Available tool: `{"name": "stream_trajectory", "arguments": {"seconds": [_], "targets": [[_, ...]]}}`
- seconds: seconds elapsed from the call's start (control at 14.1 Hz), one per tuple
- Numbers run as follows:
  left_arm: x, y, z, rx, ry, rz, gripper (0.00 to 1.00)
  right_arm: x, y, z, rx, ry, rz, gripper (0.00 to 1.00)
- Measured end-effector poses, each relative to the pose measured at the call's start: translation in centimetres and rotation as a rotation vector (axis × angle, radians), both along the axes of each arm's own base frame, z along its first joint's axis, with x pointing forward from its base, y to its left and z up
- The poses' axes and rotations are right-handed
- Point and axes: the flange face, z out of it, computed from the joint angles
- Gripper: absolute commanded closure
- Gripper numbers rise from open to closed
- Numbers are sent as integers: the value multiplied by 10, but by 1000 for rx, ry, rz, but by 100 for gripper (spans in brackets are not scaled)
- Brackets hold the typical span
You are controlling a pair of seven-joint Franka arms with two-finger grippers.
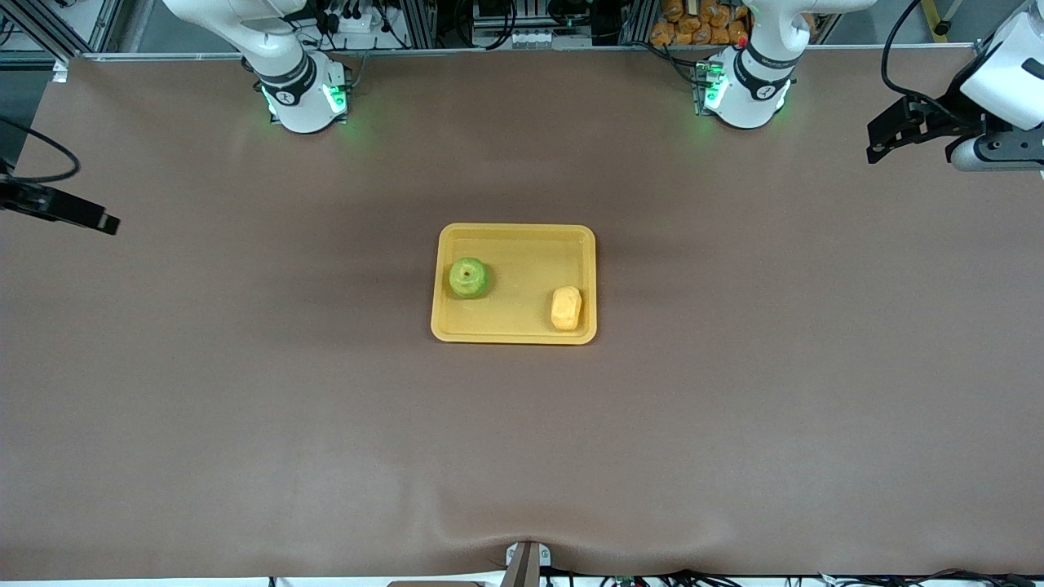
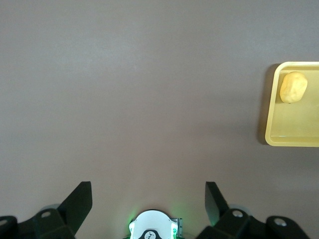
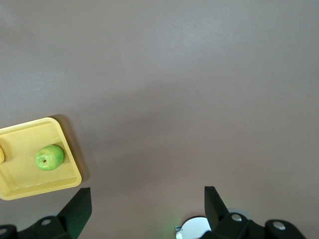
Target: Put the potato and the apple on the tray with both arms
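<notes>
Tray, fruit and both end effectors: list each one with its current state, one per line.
tray: flat on the table, holding both items.
apple: resting in the tray, toward the right arm's end, stem dimple up, free of any grip.
potato: lying in the tray, toward the left arm's end, nearer the front camera than the apple.
left end effector: open, empty, over bare table.
right end effector: open, empty, over bare table.

front: high, faces bases | wrists: high, look down | all share tray [image 1: 514, 235]
</notes>
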Motion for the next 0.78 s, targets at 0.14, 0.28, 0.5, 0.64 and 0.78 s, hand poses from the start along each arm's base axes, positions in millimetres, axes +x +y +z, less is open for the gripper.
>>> {"name": "stream_trajectory", "arguments": {"seconds": [0.14, 0.28, 0.5, 0.64, 0.78], "targets": [[-1, -3, 2, 0, -4, -6, 0, -11, -5, 4, 11, -18, 2, 0], [-1, -3, 3, 0, -6, -6, 0, -23, 5, 6, -13, -66, 27, 0], [-1, -2, 8, -2, -18, -3, 0, -47, 9, 0, -20, -117, 146, 0], [-1, 0, 12, -3, -25, -1, 0, -55, -2, -2, -15, -130, 198, 0], [-1, 0, 13, -4, -28, 0, 0, -55, -6, -1, -15, -139, 216, 0]]}}
